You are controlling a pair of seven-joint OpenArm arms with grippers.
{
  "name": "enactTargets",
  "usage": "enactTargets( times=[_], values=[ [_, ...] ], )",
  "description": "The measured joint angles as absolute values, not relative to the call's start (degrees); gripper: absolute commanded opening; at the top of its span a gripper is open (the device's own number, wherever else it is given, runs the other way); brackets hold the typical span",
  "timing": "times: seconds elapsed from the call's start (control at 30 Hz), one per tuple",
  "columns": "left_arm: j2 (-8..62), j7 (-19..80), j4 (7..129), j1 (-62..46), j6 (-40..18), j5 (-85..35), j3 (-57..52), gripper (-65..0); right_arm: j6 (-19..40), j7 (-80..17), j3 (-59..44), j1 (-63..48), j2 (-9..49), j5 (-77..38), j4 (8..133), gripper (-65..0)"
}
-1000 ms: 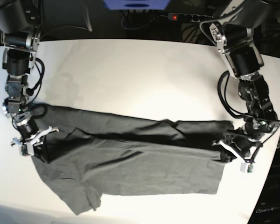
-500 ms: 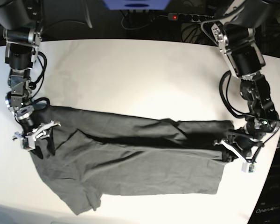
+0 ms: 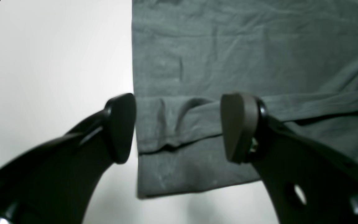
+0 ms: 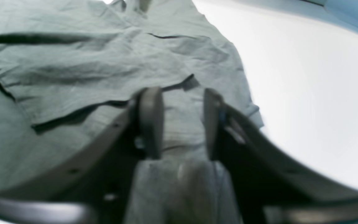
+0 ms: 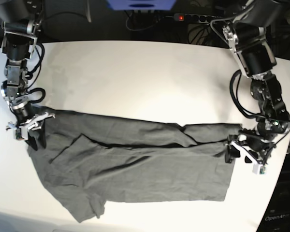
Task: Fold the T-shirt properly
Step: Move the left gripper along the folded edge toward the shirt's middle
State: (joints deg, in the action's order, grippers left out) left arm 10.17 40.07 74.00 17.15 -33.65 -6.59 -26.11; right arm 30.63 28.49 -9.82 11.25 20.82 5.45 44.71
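At the left edge of the desk, the right gripper is seen lifted off the sleeve end of the T-shirt; 1 second ago it was clamped there on the cloth. In the right wrist view its jaws are parted with a gap between them, and no cloth is pinched, though the frame is blurred. Across the middle, the T-shirt is laid flat along the front half of the desk, 1 long lengthwise fold already turned over on itself, with a sleeve left sticking out toward the front-left corner. Over at the right edge, the left gripper has just been released: its fingers are spread wide in the wrist view, straddling the folded hem, which lies slack on the desk between them. So both ends have been let go, but the first fold is not yet judged to be set down; a fresh grip of both ends is still wanted. No containers are seen anywhere on the desk.
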Motion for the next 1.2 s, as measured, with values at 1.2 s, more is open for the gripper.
enactTargets(
  times=[1.2],
  values=[
    [8.3, 39.2, 67.5, 15.0, -33.6, -6.6, -23.7, -22.6, 30.4, 30.3, -9.7, 10.7, 18.1, 4.3, 36.1, -63.5]
  ],
)
